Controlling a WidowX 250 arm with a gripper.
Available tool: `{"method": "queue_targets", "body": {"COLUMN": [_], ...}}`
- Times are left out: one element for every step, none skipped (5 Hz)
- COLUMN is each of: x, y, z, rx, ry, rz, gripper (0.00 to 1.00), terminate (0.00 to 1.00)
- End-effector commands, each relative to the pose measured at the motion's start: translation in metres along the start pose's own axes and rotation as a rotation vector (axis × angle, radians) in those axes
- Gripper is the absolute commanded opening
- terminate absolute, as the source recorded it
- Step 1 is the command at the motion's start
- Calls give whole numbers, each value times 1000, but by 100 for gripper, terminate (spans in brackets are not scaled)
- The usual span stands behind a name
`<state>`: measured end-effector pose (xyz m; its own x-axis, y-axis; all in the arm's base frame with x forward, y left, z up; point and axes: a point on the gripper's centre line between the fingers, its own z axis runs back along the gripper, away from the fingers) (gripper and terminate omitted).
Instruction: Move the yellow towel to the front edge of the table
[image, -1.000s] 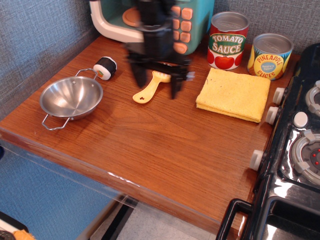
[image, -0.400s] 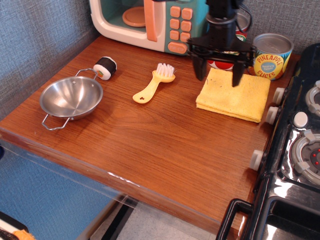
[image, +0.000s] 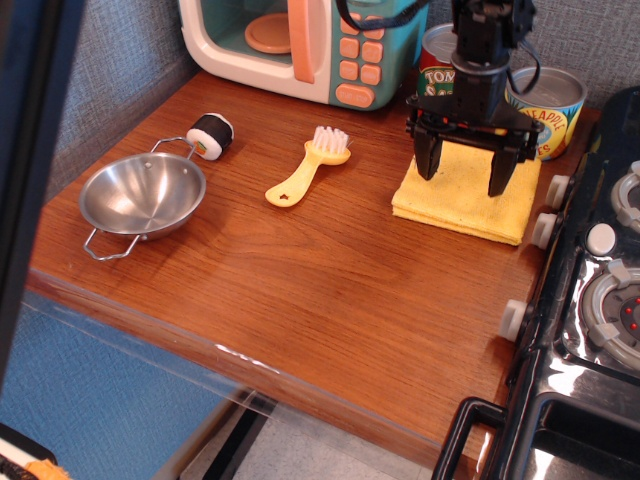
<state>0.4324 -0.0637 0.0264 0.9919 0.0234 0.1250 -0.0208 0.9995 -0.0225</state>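
over the yellow towel (image: 466, 195), wide-spread empty fingers (image: 427, 158)

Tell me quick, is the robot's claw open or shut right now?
Gripper: open, fingers spread wide over the yellow towel, holding nothing.

gripper (image: 463, 176) moved right and lower over yellow towel (image: 466, 192), fingers (image: 427, 160) spread
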Motion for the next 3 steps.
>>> {"method": "queue_targets", "body": {"x": [8,0,-12], "y": [4,5,8], "z": [-3,-13,-16], "rx": [20,32,44], "ry": [-6,28,51], "rz": [-8,-20,-33], "gripper": [100,100,100], "terminate": [0,0,0]}}
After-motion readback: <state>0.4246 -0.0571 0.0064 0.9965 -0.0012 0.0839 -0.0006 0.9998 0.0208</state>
